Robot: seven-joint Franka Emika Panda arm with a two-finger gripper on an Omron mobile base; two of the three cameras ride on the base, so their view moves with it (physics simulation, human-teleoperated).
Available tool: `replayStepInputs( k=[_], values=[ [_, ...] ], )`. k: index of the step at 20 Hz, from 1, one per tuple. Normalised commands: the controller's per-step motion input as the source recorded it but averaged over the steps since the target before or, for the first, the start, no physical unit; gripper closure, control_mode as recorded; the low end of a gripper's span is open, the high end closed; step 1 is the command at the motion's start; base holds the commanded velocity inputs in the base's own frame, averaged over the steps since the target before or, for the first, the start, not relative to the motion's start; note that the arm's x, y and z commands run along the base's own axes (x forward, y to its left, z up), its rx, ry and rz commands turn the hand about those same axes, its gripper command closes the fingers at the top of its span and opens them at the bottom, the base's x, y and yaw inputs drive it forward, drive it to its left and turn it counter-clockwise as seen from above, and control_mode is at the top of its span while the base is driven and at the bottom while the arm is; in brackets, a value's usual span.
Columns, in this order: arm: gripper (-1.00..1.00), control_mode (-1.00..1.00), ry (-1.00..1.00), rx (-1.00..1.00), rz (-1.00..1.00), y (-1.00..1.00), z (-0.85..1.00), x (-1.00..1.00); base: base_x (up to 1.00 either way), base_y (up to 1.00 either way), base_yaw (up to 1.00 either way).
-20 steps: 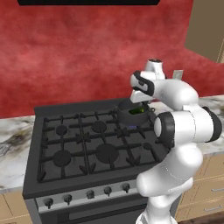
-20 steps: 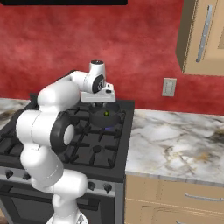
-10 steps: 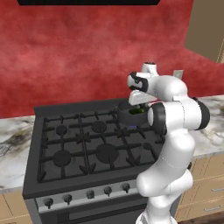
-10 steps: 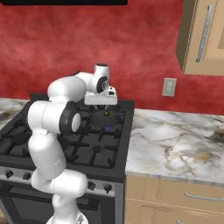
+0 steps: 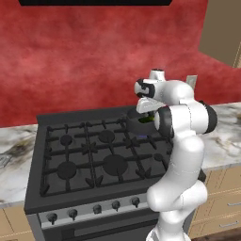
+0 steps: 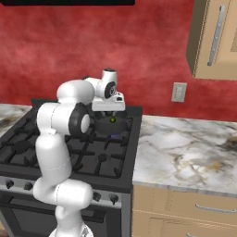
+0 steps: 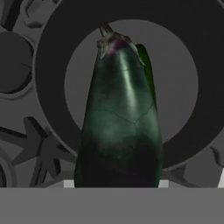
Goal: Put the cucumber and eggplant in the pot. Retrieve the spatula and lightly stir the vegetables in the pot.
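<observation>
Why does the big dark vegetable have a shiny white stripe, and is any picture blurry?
Hand view: light glares in a pale streak down the eggplant, which hangs over the pot; edges look soft. Left base view: even light, the pot dim under the gripper. Right base view: sharp enough, no glare.

- A black gas stove [image 5: 94, 155] with dark burner grates carries a low, round, dark grey metal pot [image 6: 112, 126] on its rear right burner.
- White-and-grey marbled countertops [image 6: 185, 148] flank the stove.

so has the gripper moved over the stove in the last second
No. In the right base view the gripper hangs above the pot at the stove's back right burner, as before. The elbow swung instead.
</observation>
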Motion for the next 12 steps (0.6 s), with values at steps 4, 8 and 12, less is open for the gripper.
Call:
replayStepInputs(
  k=[4, 8, 12],
  values=[
    [1.0, -1.0, 0.05, 0.0, 0.02, 0.0, -0.07, 0.3, 0.0, 0.0, 0.0],
    [1.0, -1.0, 0.0, 0.0, 0.03, 0.0, -0.07, 0.04, 0.0, 0.0, 0.0],
    [1.0, -1.0, 0.03, 0.0, 0.01, 0.0, 0.0, 0.0, 0.0, 0.0, 0.0]
  ],
)
